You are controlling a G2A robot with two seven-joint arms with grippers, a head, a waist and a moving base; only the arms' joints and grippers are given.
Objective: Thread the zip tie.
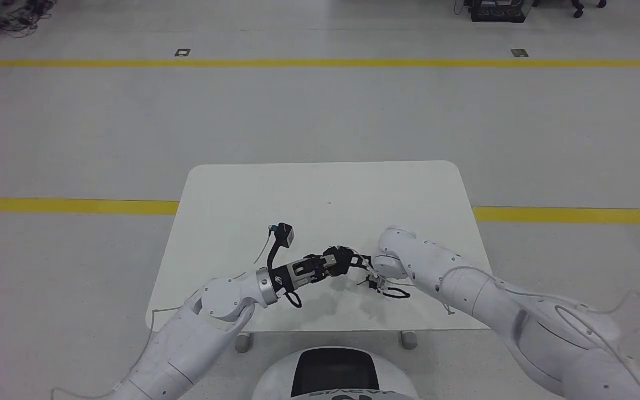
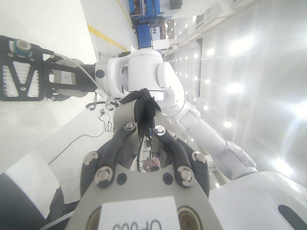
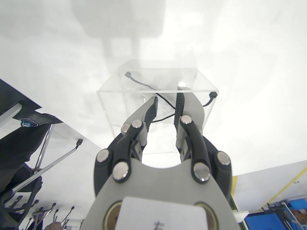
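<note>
Left gripper [image 2: 145,111] clenched on black zip tie [image 2: 134,96], right gripper [image 3: 166,100] released, ribbed pads [image 3: 152,111] apart, clear box [image 3: 115,111] just ahead, white table [image 1: 330,200] edge behind.

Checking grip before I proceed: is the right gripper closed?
No, the right gripper is open: its jaws stand well apart with a clear gap between them.

Large, bright robotics test hall

A lone white table [image 1: 320,185] stands on a wide, pale, glossy floor [image 1: 320,110] crossed by long yellow lines [image 1: 320,63], with small square markers [image 1: 182,52] set on it. The left wrist view looks out to blue racks [image 2: 146,1] of gear and rows of ceiling lights [image 2: 239,46]. Wheeled office chairs [image 3: 14,199] are grouped off to one side in the right wrist view.
</note>
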